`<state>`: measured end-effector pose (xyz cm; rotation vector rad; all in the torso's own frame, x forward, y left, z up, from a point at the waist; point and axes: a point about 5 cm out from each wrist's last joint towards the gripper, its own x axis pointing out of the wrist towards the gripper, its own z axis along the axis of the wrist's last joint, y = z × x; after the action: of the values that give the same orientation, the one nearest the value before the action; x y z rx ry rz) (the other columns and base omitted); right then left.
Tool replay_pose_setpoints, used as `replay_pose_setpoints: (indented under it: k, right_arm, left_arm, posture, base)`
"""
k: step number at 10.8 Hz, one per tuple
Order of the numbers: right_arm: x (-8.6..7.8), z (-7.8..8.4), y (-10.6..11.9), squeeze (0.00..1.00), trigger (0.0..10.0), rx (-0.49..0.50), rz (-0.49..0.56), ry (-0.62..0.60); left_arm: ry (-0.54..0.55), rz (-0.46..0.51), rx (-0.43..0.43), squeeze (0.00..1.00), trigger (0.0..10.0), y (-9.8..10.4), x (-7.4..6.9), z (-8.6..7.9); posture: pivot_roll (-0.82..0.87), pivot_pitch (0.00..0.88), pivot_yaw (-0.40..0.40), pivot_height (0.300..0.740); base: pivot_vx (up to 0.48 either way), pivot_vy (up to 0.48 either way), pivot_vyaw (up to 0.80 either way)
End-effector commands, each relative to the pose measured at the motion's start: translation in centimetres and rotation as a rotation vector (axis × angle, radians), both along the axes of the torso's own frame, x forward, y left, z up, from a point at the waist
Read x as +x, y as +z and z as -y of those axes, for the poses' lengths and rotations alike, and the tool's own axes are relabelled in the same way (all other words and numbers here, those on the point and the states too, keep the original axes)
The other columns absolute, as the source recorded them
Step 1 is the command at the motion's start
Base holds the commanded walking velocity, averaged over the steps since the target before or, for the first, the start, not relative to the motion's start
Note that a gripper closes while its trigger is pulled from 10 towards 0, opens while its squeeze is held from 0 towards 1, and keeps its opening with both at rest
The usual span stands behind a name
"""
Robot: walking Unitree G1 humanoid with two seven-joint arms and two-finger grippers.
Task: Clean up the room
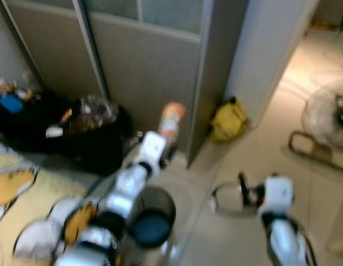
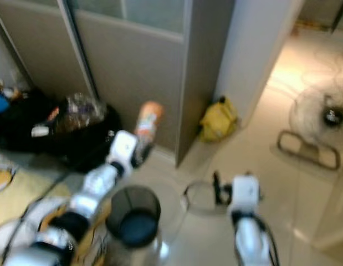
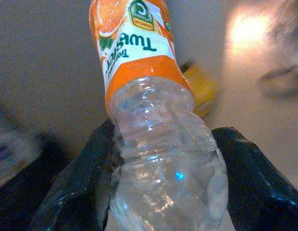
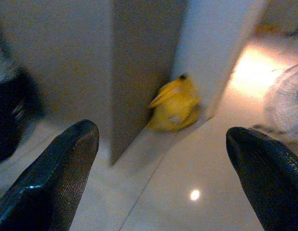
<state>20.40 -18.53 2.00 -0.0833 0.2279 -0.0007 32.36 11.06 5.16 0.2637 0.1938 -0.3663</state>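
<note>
— Above the bin [image 1: 152, 216], near the grey cupboard [image 1: 143, 61]: left gripper [image 3: 161, 159] clamped on an orange-labelled plastic bottle [image 3: 149, 120], raised.
— And on the right?
— Right gripper [image 4: 161, 178] spread wide, holding nothing, over pale floor [image 1: 254, 160], facing a yellow bag [image 4: 175, 103].

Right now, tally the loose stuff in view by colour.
Orange-labelled: 1, bottle held in left gripper
Yellow: 1, bag at the wall corner
Black: 2, bag by the cabinet; bin under the left arm
Total: 4
</note>
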Motion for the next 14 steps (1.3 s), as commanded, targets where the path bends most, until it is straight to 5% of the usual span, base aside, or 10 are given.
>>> replay_pose_setpoints:
  k: [1,3,5,8,9,10,11,14]
  right_arm:
    - [-0.8,-1.3,-0.9,0.00,10.0,0.028,-0.071,0.070]
    - [-3.5,-1.7,-1.6,0.00,10.0,0.042,-0.153,0.112]
    - [-6.1,-2.9,-1.5,0.00,10.0,0.033,-0.211,0.198]
    - [-8.3,-4.1,-1.0,0.00,10.0,0.022,-0.257,0.285]
    - [-8.4,-4.3,-0.5,0.00,10.0,0.039,-0.257,0.313]
    - [-8.5,-4.7,0.2,0.00,10.0,0.042,-0.261,0.392]
    - [-8.5,-4.8,0.4,0.00,10.0,0.034,-0.265,0.417]
    - [-8.2,-4.9,0.8,0.00,10.0,0.028,-0.270,0.435]
  left_arm:
    - [0.132,-0.097,0.075,0.00,10.0,-1.6,-0.2,-2.3]
    - [0.325,-0.439,0.128,0.00,10.0,-6.4,-3.3,-6.1]
    - [0.282,-0.514,0.230,0.00,10.0,-7.6,-4.4,-5.8]
    - [0.365,-0.471,0.311,0.00,10.0,-6.4,-3.2,-7.4]
    - [0.337,-0.473,0.330,0.90,10.0,-6.3,-3.0,-7.1]
    - [0.300,-0.520,0.232,1.00,10.0,-6.6,-3.1,-5.9]
    - [0.282,-0.546,0.206,1.00,10.0,-6.9,-3.4,-5.4]
    - [0.316,-0.519,0.277,1.00,10.0,-6.6,-3.1,-6.2]
  posture:
    - [-0.23,0.096,0.032,0.736]
    - [-0.27,0.150,0.036,0.736]
    - [-0.31,0.221,0.042,0.736]
    - [-0.36,0.283,0.060,0.736]
    - [-0.37,0.289,0.063,0.736]
    - [-0.38,0.309,0.058,0.736]
    - [-0.38,0.311,0.058,0.736]
    - [-0.38,0.316,0.055,0.736]
  base:
    - [0.000,0.000,0.00]
    - [0.000,0.000,0.00]
    - [0.000,0.000,0.00]
    - [0.000,0.000,0.00]
    - [0.000,0.000,0.00]
    - [0.000,0.000,0.00]
    - [0.000,0.000,0.00]
    - [0.000,0.000,0.00]
